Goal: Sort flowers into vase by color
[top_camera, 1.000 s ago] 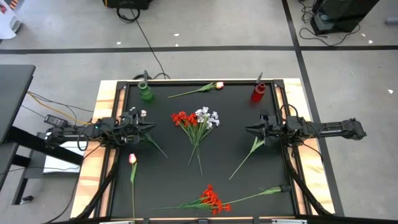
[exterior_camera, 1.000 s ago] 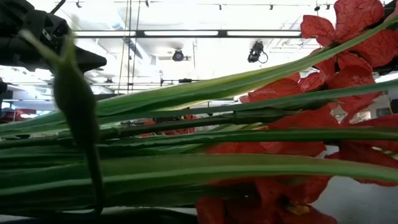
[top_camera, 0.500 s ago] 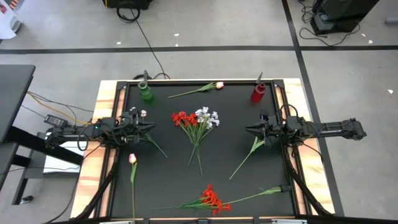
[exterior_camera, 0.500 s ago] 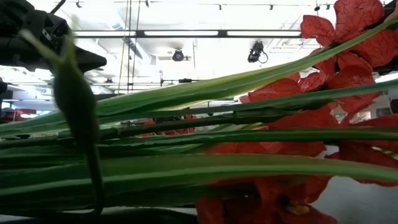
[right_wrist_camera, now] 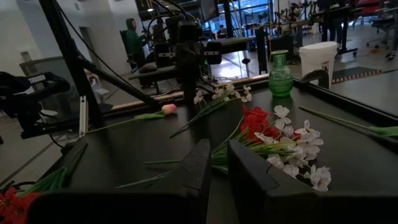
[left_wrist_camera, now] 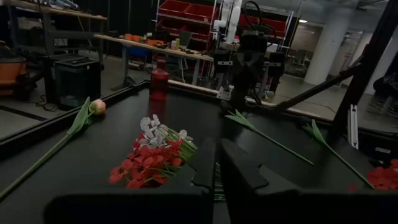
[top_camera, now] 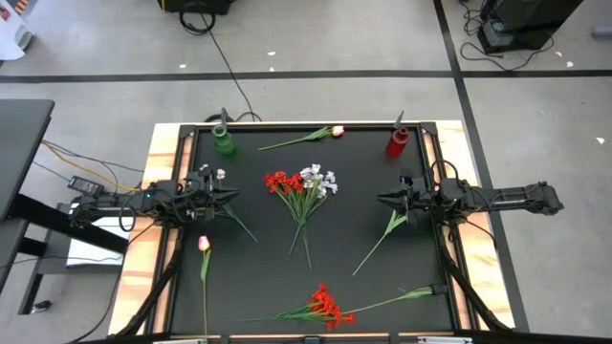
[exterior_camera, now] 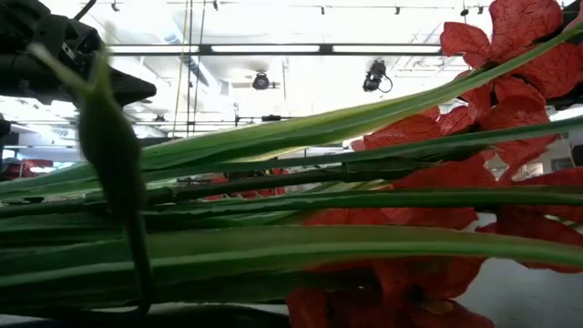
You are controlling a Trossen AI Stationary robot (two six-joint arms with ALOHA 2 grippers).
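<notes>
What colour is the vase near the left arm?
Green; the vase shows best in the right wrist view.

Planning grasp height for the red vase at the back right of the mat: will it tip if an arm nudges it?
Probably yes. The red vase is tall and narrow with a slim neck, standing upright near the mat's edge, so a high push would likely topple it. It looks empty, so probably light. Being round, it may roll once down.

We're in a robotics lab, workshop-style

Beyond the left gripper (left_wrist_camera: 214, 177) we see red storage bins on shelving (left_wrist_camera: 186, 12) and a long workbench (left_wrist_camera: 149, 48); overhead, ceiling light strips (exterior_camera: 264, 47); cables (top_camera: 215, 43) trail across the taped concrete floor (top_camera: 316, 75).
</notes>
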